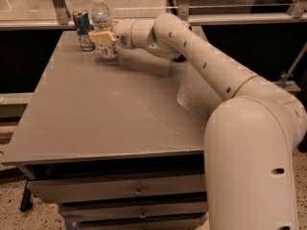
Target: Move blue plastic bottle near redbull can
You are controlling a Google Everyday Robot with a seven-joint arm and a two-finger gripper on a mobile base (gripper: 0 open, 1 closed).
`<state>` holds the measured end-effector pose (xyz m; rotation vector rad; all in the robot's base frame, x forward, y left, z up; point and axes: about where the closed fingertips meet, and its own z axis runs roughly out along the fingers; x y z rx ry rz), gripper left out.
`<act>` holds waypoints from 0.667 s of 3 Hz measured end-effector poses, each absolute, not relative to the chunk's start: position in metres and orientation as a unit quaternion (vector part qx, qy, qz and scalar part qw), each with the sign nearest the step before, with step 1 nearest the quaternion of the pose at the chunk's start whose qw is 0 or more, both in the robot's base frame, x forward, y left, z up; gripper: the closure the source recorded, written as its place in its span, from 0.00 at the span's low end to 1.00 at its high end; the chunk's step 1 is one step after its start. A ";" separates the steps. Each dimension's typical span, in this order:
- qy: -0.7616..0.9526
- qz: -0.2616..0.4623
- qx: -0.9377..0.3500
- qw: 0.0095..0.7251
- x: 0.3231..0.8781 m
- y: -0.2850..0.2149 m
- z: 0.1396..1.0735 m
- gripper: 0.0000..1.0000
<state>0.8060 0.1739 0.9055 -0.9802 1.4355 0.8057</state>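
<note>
The gripper is at the far left corner of the table, closed around the middle of the blue plastic bottle. The bottle is upright, just beside the redbull can. The job looks almost done. Next, let go gently and back away without bumping either one.
</note>
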 end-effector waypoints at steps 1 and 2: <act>0.614 0.347 -0.413 0.576 0.807 0.174 0.901 0.84; 0.614 0.350 -0.410 0.576 0.808 0.174 0.899 0.61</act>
